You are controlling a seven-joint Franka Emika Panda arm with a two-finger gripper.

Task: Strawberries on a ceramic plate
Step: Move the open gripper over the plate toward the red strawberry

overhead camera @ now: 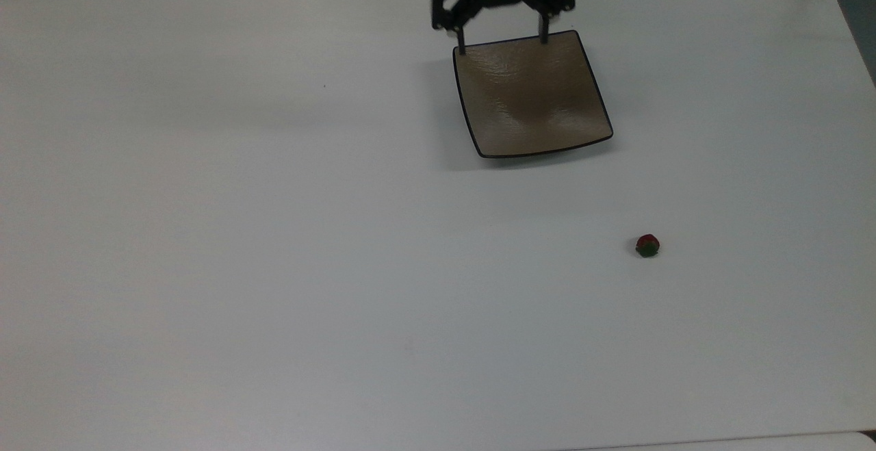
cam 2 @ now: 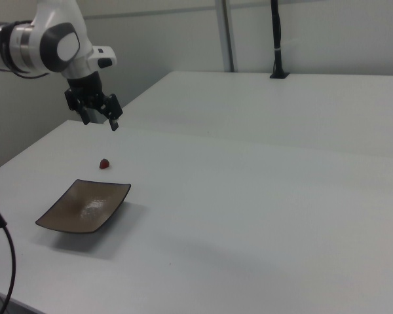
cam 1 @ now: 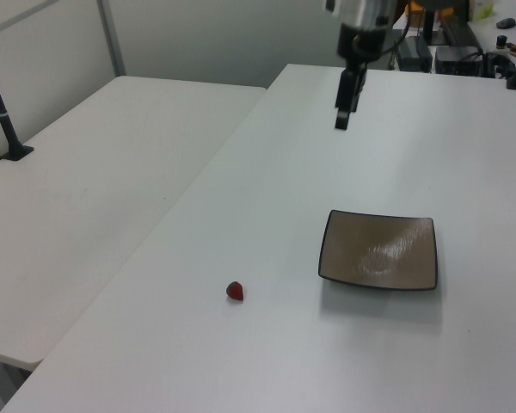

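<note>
One strawberry (overhead camera: 647, 246), one ceramic plate (overhead camera: 532, 95), one hand (overhead camera: 501, 39).
Your hand hangs empty, fingers wide, above the plate's far edge; the roundish berry lies well away on the table (overhead camera: 274, 232), green leaves toward the top view's bottom.

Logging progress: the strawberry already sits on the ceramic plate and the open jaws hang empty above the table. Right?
Not quite. The top view shows the strawberry lying on the white table, apart from the bare ceramic plate. The gripper does hang open and empty.
</note>
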